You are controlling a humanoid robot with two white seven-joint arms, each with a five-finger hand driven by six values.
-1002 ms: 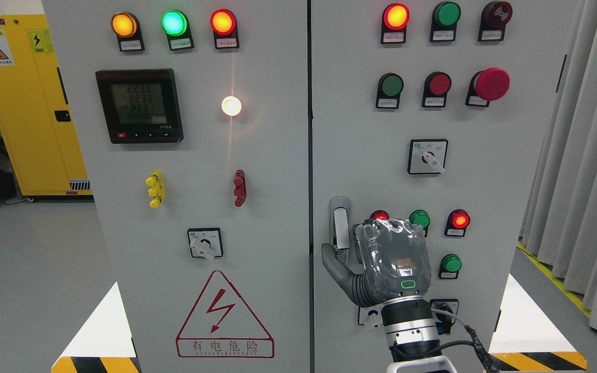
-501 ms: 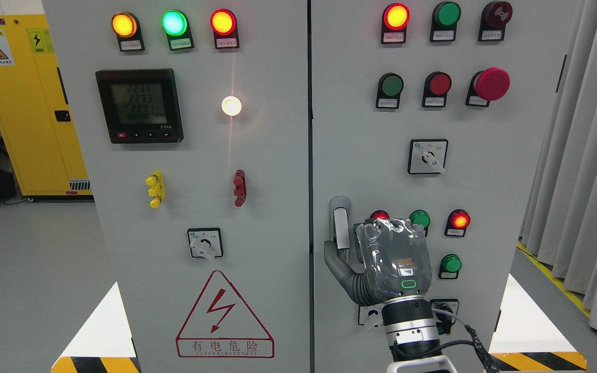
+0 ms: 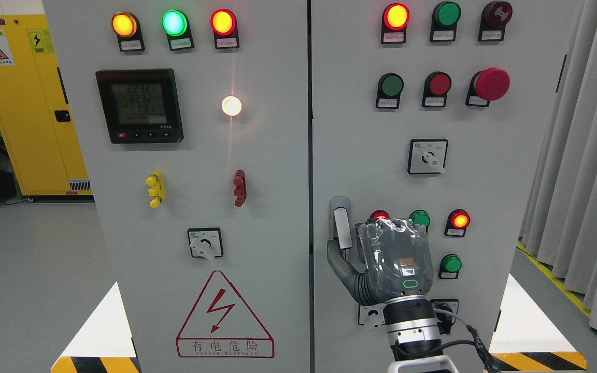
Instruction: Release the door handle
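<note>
reaching up from the bottom edge right of the middle, our right hand sits against the lower part of the right cabinet door, its back toward us under a clear plastic wrap. our thumb pokes out to the left, curving up just below the door handle. the other fingers are hidden behind the palm, so we cannot tell whether they are curled on anything or slack. the handle is a grey upright lever in a rounded plate near the door's left edge, just left of our hand; the thumb tip is at its lower end, and we cannot tell if the two touch.

around the hand we see small lamps: a red one partly behind it, a green one, a lit red one and another green one to the right. higher on this door sit a rotary switch, a red mushroom button and a row of pilot lights.

the left door carries a digital meter, a glowing white lamp, yellow and red toggles, a selector switch and a red warning triangle. a yellow cabinet stands far left, shut; grey curtains hang at the right.
</note>
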